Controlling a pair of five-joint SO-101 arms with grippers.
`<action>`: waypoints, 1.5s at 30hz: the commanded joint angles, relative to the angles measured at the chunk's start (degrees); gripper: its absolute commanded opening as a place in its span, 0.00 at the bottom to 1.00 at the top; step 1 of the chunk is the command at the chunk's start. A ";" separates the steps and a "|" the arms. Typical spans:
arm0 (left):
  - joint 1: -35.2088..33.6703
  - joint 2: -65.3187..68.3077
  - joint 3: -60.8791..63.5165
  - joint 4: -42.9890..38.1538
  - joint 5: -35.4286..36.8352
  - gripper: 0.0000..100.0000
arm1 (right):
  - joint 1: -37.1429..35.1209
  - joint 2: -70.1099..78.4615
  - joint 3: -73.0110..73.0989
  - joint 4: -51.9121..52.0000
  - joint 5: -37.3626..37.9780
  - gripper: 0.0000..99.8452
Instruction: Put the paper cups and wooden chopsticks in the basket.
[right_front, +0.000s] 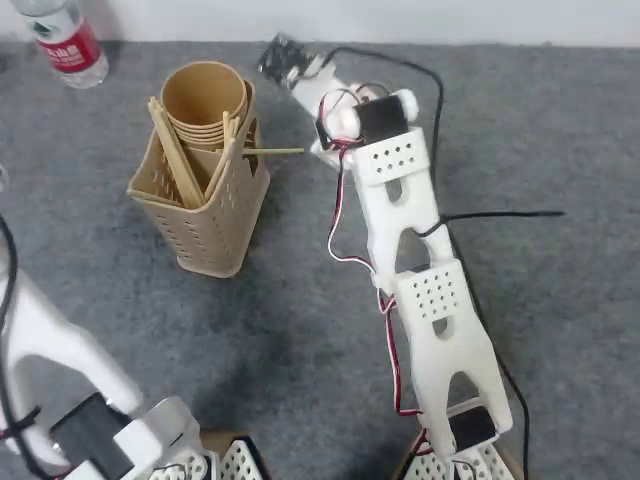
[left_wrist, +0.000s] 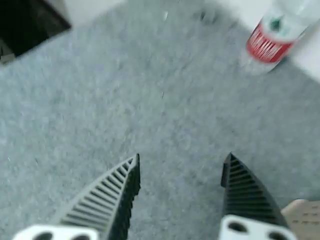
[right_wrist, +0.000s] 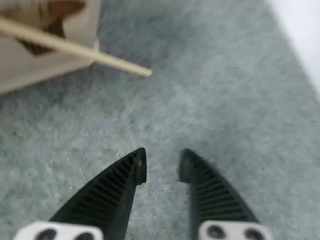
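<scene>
Grey felt covers the tabletop (right_front: 560, 120), and the tan slotted basket (right_front: 215, 225) stands upright on it, toward the far left. A nested stack of brown paper cups (right_front: 205, 95) sits inside, its rims rising above the basket's edge. Wooden chopsticks (right_front: 175, 155) lean in the basket beside the cups, and 1 chopstick (right_wrist: 75, 47) pokes out sideways through an opening in the basket's side toward the right arm (right_front: 410, 215).

The right gripper (right_wrist: 162, 155) has its jaws a little apart, with nothing between them. It hangs over bare felt near the basket, apart from the protruding chopstick's tip.

The left gripper (left_wrist: 182, 160) has its jaws spread wide and also empty, above open felt. A clear bottle with a red label (left_wrist: 275, 32) stands at the far edge.

How many cups are stacked is hard to tell, and the basket wall hides the chopsticks' lower ends. A tan corner (left_wrist: 302, 215) at the edge of the left wrist view is cut off and cannot be made out.
</scene>
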 joint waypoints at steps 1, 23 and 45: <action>-0.53 -1.23 16.48 -13.10 0.26 0.27 | -0.22 1.80 -1.76 1.80 4.48 0.22; 13.10 -17.93 23.08 -17.85 9.23 0.27 | -2.68 -4.26 -1.93 -0.22 2.20 0.20; 34.55 -11.08 20.00 -20.13 9.76 0.27 | 19.65 -22.37 -1.58 2.15 -7.21 0.20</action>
